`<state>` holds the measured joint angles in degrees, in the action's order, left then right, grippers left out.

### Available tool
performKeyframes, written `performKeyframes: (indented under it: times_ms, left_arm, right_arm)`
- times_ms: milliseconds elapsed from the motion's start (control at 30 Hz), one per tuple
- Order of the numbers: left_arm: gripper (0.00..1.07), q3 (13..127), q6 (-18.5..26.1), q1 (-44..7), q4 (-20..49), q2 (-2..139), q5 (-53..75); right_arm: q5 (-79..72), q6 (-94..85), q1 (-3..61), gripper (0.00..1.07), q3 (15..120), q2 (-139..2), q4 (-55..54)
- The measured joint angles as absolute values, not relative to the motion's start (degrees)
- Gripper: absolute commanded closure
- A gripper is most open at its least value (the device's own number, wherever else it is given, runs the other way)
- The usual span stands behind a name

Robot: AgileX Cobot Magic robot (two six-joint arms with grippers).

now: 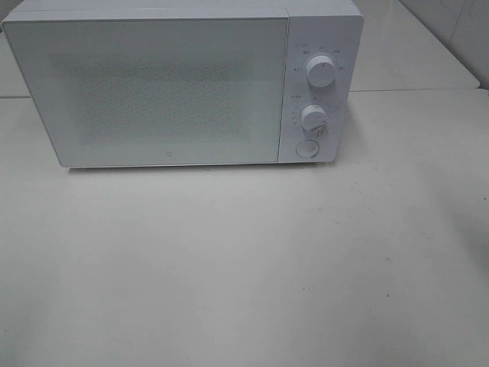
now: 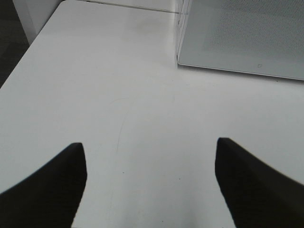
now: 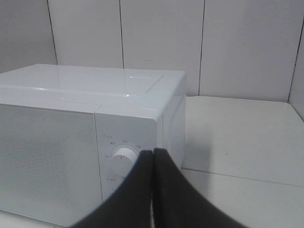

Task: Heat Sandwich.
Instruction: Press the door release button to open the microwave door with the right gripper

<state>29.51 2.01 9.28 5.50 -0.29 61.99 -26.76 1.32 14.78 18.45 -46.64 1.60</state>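
Observation:
A white microwave (image 1: 176,84) stands at the back of the table with its door shut. Its two dials (image 1: 320,70) and a round button (image 1: 307,148) are on the right panel. The sandwich is not in view in any frame. Neither arm shows in the exterior high view. In the left wrist view my left gripper (image 2: 151,164) is open and empty above the bare table, near the microwave's left corner (image 2: 180,57). In the right wrist view my right gripper (image 3: 153,156) is shut and empty, raised in front of the upper dial (image 3: 124,156).
The white table (image 1: 244,267) stretches in front of the microwave. A second table (image 1: 412,53) joins behind at the right. White wall panels (image 3: 161,42) stand behind. The table's left edge (image 2: 33,42) drops to dark floor.

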Motion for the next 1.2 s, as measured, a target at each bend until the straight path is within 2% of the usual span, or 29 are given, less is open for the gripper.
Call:
performKeyframes:
  times_ms: [333,567,700,833,867,967,1200]
  left_arm:
    - [0.35,29.51,2.01,9.28,5.5,-0.29,61.99]
    - [0.35,29.51,2.01,9.28,5.5,-0.29,61.99]
    - [0.35,29.51,2.01,9.28,5.5,-0.29,61.99]
    - [0.35,29.51,2.01,9.28,5.5,-0.29,61.99]
    - [0.35,29.51,2.01,9.28,5.5,-0.29,61.99]
    - [0.35,29.51,2.01,9.28,5.5,-0.29,61.99]
    - [0.35,29.51,2.01,9.28,5.5,-0.29,61.99]
  right_arm:
    - [-43.6,5.33,14.78,1.07,19.25,-66.12,1.72]
    - [-44.63,10.49,14.9,1.07,21.89,-75.92,4.01]
    - [-44.75,13.29,17.07,1.07,23.2,-80.84,2.06]
    - [-44.81,13.64,23.61,1.07,24.29,-85.54,-4.64]
    - [-44.81,13.64,23.61,1.07,24.29,-85.54,-4.64]
    - [-46.41,13.64,28.76,1.07,24.92,-89.15,-13.18]
    - [-49.68,16.5,34.38,1.07,26.7,-93.79,-26.13]
